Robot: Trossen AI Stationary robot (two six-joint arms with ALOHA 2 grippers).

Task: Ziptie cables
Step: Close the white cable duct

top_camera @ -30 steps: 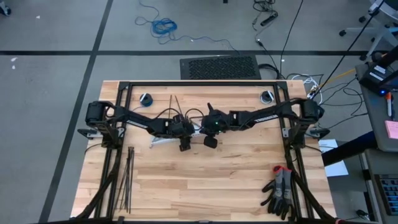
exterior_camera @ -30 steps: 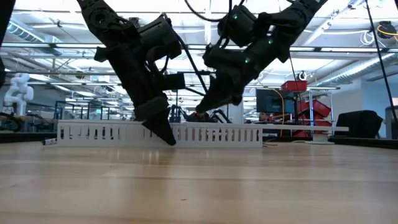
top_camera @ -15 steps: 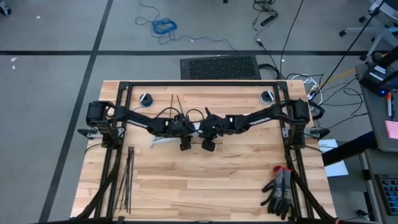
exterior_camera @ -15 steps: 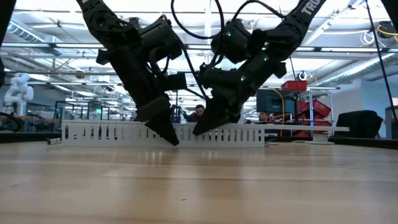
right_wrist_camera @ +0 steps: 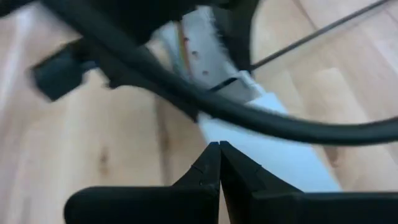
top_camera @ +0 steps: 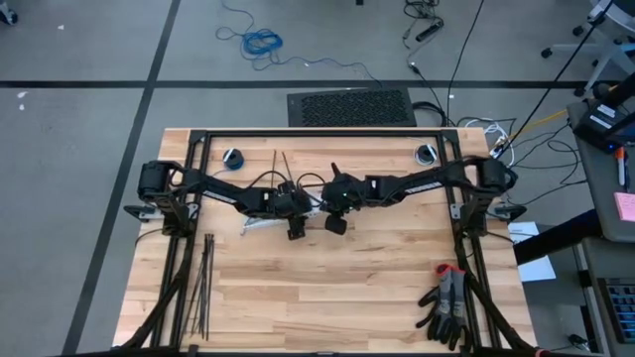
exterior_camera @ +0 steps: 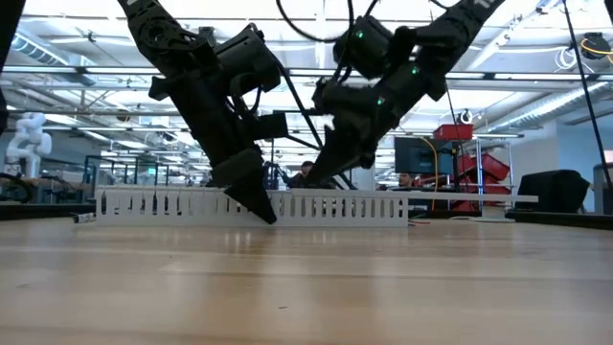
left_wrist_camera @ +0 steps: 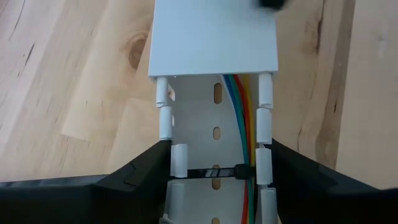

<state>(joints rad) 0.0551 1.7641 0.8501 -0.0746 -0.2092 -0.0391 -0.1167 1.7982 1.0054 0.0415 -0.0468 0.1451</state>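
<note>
my left gripper (left_wrist_camera: 214, 163) straddles the white slotted channel (left_wrist_camera: 214, 93) at frame centre, fingers (left_wrist_camera: 146, 168) spread and pressed against its two side walls, grasping it. inside, the cables (left_wrist_camera: 241, 118) run as a coloured ribbon along the channel's right side, with one ziptie (left_wrist_camera: 208, 170) crossing them between my fingertips. my right gripper (right_wrist_camera: 219, 149) is clenched, tips together, hovering just over the channel's closed lid. spare zipties (top_camera: 203, 283) lie at the lower left of the table (top_camera: 327, 288); gloves (top_camera: 446, 302) at lower right.
</note>
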